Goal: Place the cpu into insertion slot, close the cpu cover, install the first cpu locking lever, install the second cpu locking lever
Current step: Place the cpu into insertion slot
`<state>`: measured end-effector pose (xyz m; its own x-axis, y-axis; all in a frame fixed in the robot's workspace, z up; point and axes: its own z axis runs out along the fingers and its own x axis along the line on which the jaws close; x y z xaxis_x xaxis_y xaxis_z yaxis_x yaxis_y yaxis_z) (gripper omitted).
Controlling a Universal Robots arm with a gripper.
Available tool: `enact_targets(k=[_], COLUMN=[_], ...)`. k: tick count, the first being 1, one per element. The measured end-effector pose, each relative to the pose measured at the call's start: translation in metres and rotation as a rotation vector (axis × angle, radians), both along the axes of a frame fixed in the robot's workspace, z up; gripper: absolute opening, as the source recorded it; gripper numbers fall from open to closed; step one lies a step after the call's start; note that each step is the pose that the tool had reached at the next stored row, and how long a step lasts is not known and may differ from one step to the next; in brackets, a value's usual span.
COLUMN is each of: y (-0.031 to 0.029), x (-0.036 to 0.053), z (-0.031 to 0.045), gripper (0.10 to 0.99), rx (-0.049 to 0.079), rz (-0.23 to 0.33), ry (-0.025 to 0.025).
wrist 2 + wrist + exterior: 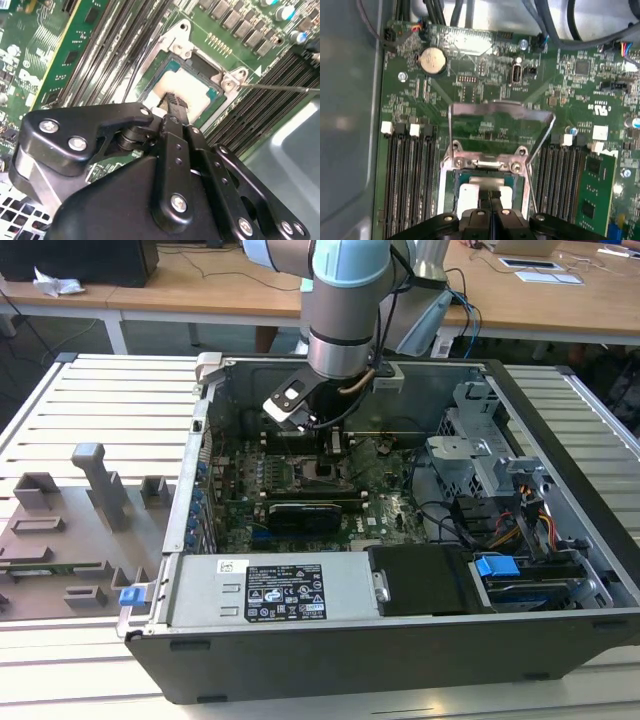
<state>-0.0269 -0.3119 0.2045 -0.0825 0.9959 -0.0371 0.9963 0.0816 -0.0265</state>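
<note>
The gripper (173,103) is holding its two black fingers (176,107) pressed together with nothing showing between them. In both wrist views the tips are sitting right over the cpu (190,90). I can't tell whether they are actually touching its pale metal top, because the gripper's own body is blocking the near half of the chip. The cpu is lying flat inside the insertion slot (200,62), with a thin teal edge showing round it.

In the first wrist view the cpu cover (500,106) is standing open, tilted up from its hinge at the chip's far edge, and the green board (485,82) is showing through its window. A thin wire lever (541,144) is leaning up beside the cover, its lower end running out of sight behind the gripper. Long black memory slots (407,175) are flanking the socket.

In the exterior view the arm (345,310) is reaching down into the open computer case (400,650). Its gripper is blocking a small part of the board below, so the slot is hard to make out there.
</note>
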Motion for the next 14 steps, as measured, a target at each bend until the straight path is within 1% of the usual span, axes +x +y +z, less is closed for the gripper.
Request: enact_targets(k=[1, 2, 3, 4, 10, 12, 14], y=[0.0002, -0.0002, -0.0002, -0.0002, -0.0002, -0.0002, -0.0002], x=[0.0000, -0.0002, -0.0002, -0.0002, -0.0002, -0.0002, -0.0002], z=[0.0038, 0.0079, 0.0106, 0.0162, 0.0362, 0.0409, 0.0433], gripper=[0.106, 0.106, 0.106, 0.106, 0.106, 0.106, 0.106], rx=[0.001, -0.001, -0.001, -0.002, -0.002, -0.002, -0.002], rz=[0.000, 0.000, 0.000, 0.000, 0.000, 0.000, 0.000], ry=[0.0000, 0.0012, 0.0011, 0.0012, 0.0012, 0.0012, 0.0012])
